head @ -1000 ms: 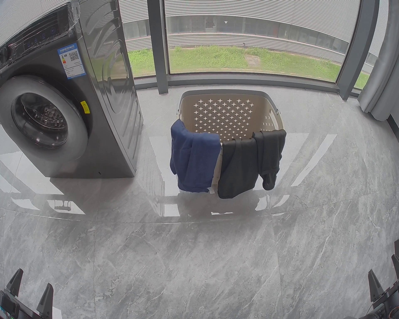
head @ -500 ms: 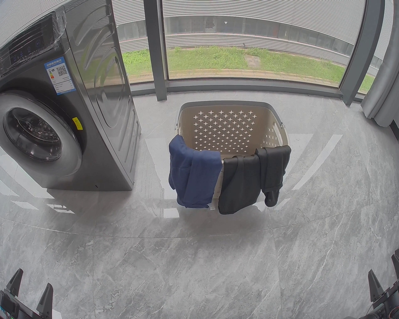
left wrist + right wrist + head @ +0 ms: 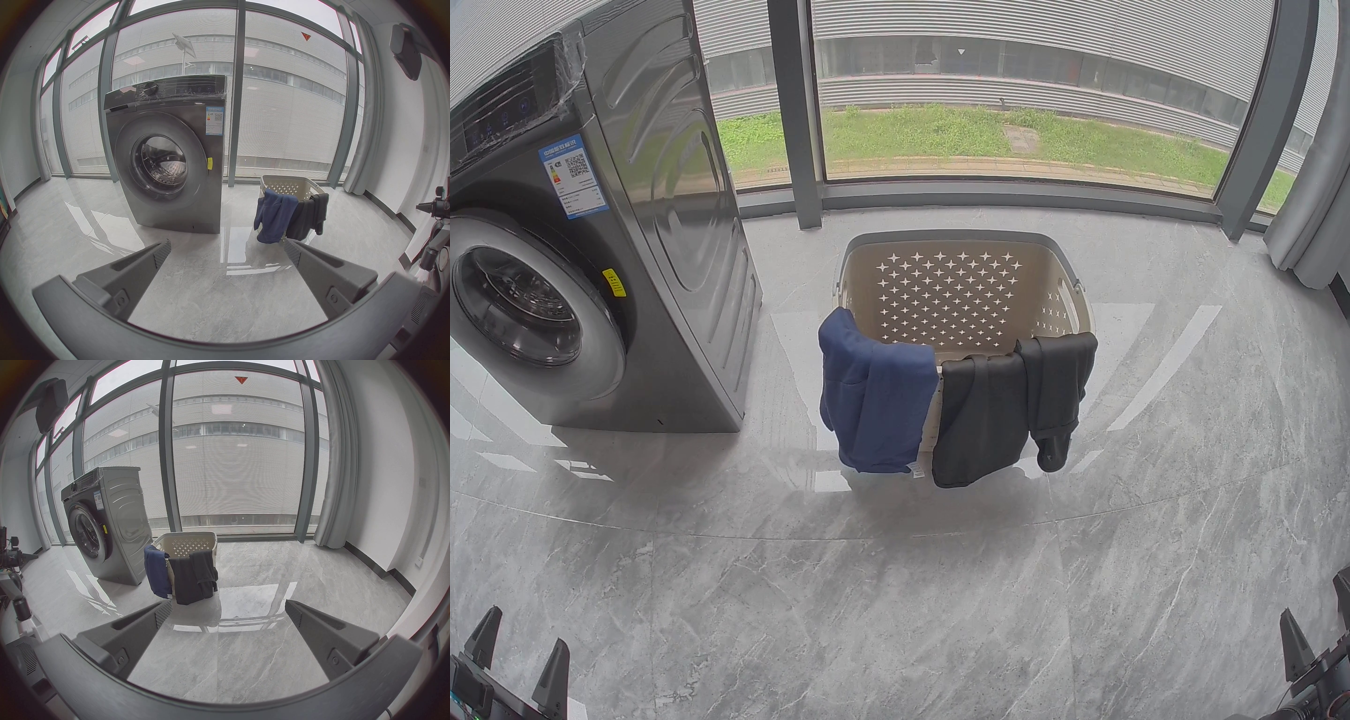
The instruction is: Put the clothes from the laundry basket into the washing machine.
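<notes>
Laundry basket (image 3: 947, 291) front mostly hidden behind draped clothes (image 3: 877, 394) (blue, black); left pincer (image 3: 225, 243) and right pincer (image 3: 226, 603) wide apart, empty.

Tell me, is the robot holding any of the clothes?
No, nothing. The left gripper and right gripper are open and empty; the blue garment and black garment hang over the rim of the laundry basket.

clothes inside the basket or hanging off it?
Hanging off: blue garment and dark garment drape over the basket's near rim, mostly outside.
</notes>
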